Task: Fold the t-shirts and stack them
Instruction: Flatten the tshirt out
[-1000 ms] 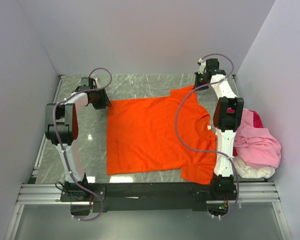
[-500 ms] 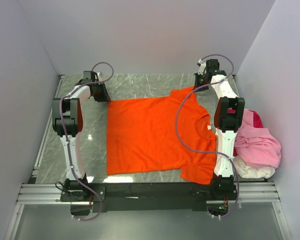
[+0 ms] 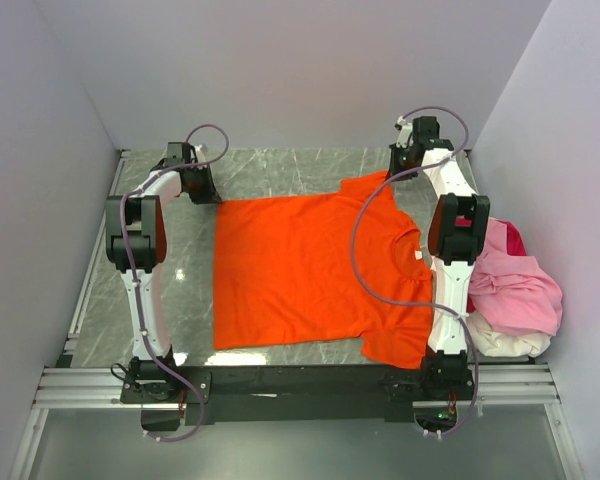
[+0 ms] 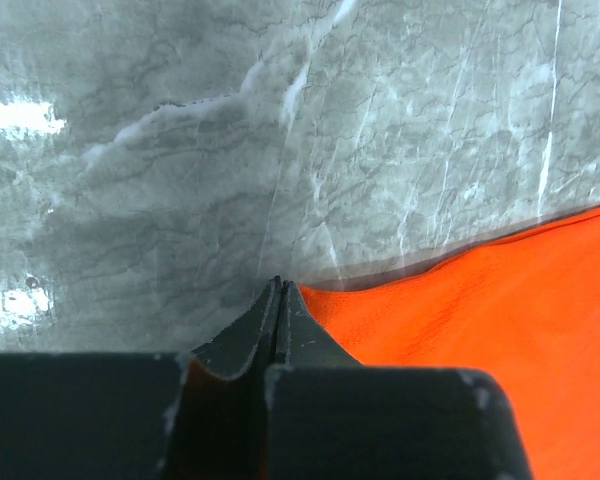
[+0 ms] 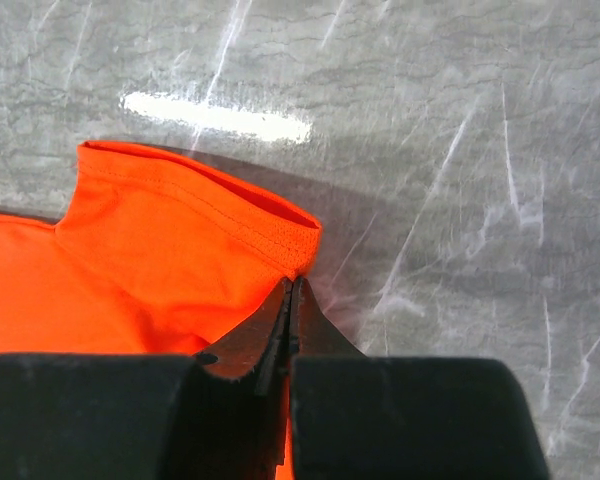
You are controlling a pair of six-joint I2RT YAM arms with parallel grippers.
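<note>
Marble table (image 3: pixel 270 170) with orange t-shirt (image 3: pixel 300 270) spread flat mid-table. Clamped at far-left corner by left gripper (image 4: pixel 280 290), at far-right sleeve hem by right gripper (image 5: pixel 292 285), both closed. Thin bites; could slip under uneven lift.

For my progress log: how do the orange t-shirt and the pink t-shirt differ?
The orange t-shirt lies spread flat; the pink t-shirt sits crumpled in a heap. The left tool and right tool pinch the orange t-shirt's far edge; nothing holds the pink t-shirt. Neither is folded.
</note>
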